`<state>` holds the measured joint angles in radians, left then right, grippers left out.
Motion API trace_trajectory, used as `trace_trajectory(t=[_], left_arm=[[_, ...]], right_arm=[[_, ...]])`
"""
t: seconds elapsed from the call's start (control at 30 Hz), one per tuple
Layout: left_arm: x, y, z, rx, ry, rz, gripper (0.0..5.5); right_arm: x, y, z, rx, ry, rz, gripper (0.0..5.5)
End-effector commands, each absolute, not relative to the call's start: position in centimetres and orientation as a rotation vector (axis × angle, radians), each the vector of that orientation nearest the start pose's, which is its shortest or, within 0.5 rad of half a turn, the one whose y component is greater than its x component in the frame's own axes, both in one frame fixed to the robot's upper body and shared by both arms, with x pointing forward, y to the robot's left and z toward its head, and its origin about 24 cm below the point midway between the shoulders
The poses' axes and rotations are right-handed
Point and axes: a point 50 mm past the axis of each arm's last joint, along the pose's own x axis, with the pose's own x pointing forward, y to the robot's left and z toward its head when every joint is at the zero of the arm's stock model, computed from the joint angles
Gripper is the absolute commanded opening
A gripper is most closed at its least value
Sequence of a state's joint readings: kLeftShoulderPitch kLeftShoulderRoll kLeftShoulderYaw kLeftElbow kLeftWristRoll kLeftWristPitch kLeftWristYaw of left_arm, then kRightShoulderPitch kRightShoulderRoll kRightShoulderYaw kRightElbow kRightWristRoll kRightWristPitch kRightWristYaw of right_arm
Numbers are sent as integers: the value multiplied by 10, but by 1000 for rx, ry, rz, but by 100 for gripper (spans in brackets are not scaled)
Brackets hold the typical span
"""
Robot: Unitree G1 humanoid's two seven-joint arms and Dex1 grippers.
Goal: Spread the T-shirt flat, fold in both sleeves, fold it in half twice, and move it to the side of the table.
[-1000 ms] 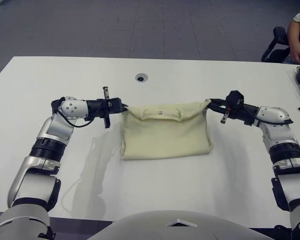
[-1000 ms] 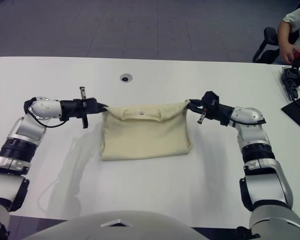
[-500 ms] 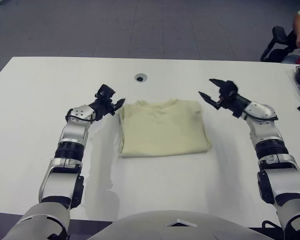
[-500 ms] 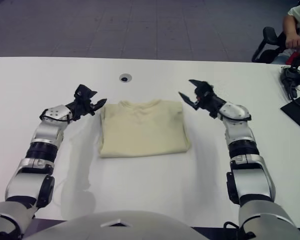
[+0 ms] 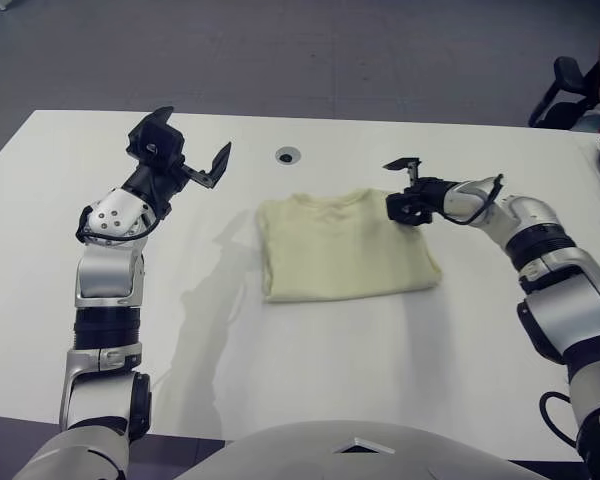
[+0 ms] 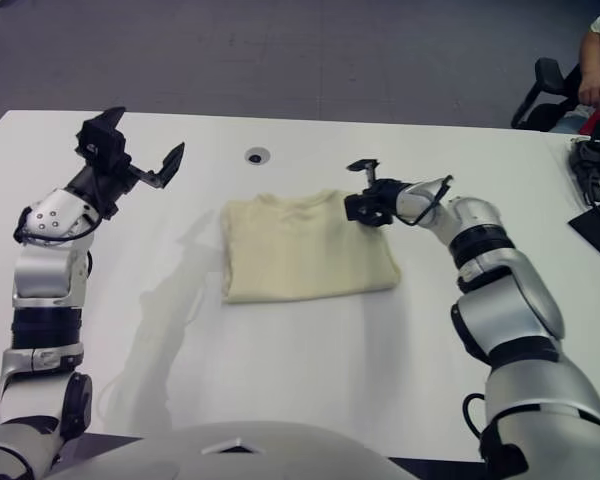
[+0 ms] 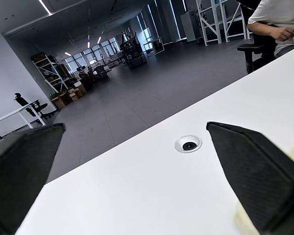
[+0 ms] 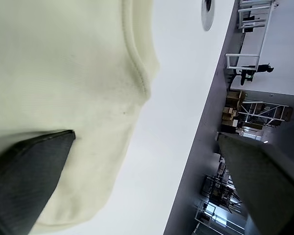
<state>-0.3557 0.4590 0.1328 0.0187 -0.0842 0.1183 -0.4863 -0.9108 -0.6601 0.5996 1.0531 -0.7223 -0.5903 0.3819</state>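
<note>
At the far right corner of the T-shirt (image 5: 345, 245), my right gripper (image 5: 402, 188) hangs spread open, nearer than my raised, open left gripper (image 5: 192, 140).

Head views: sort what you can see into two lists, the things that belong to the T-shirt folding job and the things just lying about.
Belongs to the job:
T-shirt, folded
left gripper, open, left of the shirt
right gripper, open, at the shirt's far right corner
table

Just lying about:
cable hole
black bundle at the table's right edge
flat black item beside it
</note>
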Motion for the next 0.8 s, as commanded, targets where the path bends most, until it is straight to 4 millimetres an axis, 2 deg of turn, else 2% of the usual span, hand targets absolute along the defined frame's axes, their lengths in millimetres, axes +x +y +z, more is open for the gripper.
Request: trace_trajectory(t=[0.03,0.1,0.17,0.27,0.33,0.47,0.57,0.7,0.8], left_arm=[[296,221,151,402,-156,-365,537],[291,221,152,404,-159,-365,537],[283,220,151,415,-158,-373,537],[274,208,152,421,-173,-430,537],[270,202,151,421,-176,-459,537],[265,197,148,410,-170,-479,537],[262,188,137,428,-142,-528,537],[256,179,121,448,-109,-580,537],[250,173,114,476,-97,-636,537]], right_arm=[[319,-280,61,-1637,463,1022,539],[296,-291,61,-1604,533,1121,539],[263,-285,65,-1516,544,1271,539],[213,-242,77,-1317,414,1522,539],[200,-217,74,-1262,325,1593,539],[186,-183,54,-1180,215,1646,539],[196,-167,45,-1235,71,1553,539],[201,-143,60,-1066,-106,1480,539],[208,-145,71,-1046,-170,1404,539]])
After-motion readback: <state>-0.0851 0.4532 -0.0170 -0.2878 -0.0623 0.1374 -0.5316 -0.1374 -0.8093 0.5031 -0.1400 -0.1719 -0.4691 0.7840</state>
